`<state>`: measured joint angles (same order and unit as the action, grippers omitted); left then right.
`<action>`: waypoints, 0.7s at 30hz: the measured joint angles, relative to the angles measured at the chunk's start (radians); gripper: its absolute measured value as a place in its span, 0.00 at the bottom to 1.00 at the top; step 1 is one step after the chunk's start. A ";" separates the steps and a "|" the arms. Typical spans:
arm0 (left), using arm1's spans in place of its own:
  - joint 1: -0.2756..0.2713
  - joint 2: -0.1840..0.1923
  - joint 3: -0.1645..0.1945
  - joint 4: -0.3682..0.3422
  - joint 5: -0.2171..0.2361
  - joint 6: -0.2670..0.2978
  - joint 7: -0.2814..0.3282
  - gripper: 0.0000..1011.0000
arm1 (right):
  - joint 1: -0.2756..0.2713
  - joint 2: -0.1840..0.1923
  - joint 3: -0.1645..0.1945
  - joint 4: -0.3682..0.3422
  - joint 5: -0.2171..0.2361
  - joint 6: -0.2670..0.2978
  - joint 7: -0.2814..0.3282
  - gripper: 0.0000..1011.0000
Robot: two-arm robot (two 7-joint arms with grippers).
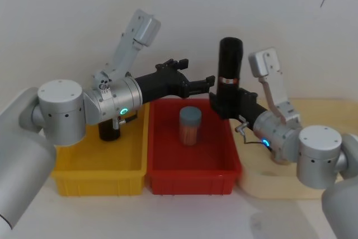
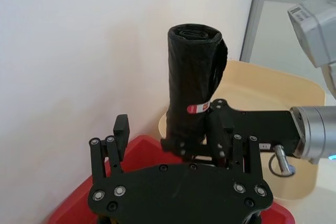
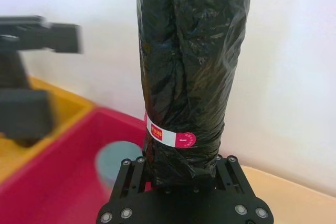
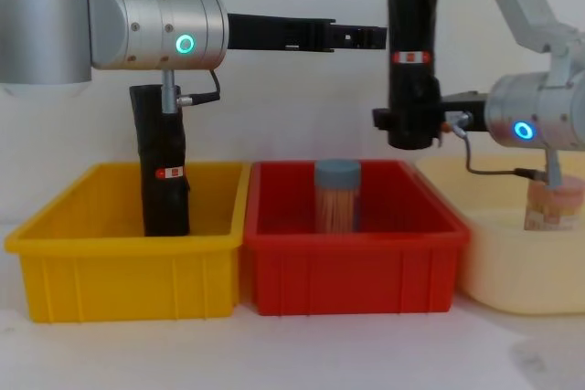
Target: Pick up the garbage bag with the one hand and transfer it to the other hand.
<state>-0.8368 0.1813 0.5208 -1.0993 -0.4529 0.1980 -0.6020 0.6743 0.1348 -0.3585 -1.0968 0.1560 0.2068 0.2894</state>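
The garbage bag, a tall black roll with a white-and-red band, stands upright in the air over the red bin's back right corner. My right gripper, on the arm with the blue ring light, is shut on the roll's lower end; the right wrist view shows the wrinkled garbage bag rising from its jaws. My left gripper, on the arm with the green ring light, is open, level with the roll's band, its tips just beside the roll. In the left wrist view the garbage bag stands beyond the spread fingers.
A second black roll with a red label stands in the yellow bin under my left arm. A jar with a grey-blue lid stands in the red bin. A cream tray lies at the right.
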 joint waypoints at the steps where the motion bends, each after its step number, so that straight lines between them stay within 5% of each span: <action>1: 0.000 0.000 0.000 0.000 0.000 0.000 0.000 0.99 | 0.000 0.003 0.006 0.006 -0.004 0.001 -0.012 0.52; 18: 0.000 0.000 0.000 0.000 0.000 0.000 0.000 0.99 | 0.009 0.050 0.072 0.047 -0.047 0.023 -0.124 0.52; 21: 0.000 0.000 0.000 0.000 0.000 0.000 0.000 0.99 | 0.009 0.057 0.079 0.047 -0.052 0.028 -0.132 0.60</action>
<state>-0.8368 0.1813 0.5208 -1.0993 -0.4528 0.1980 -0.6019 0.6831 0.1914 -0.2793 -1.0499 0.1037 0.2346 0.1573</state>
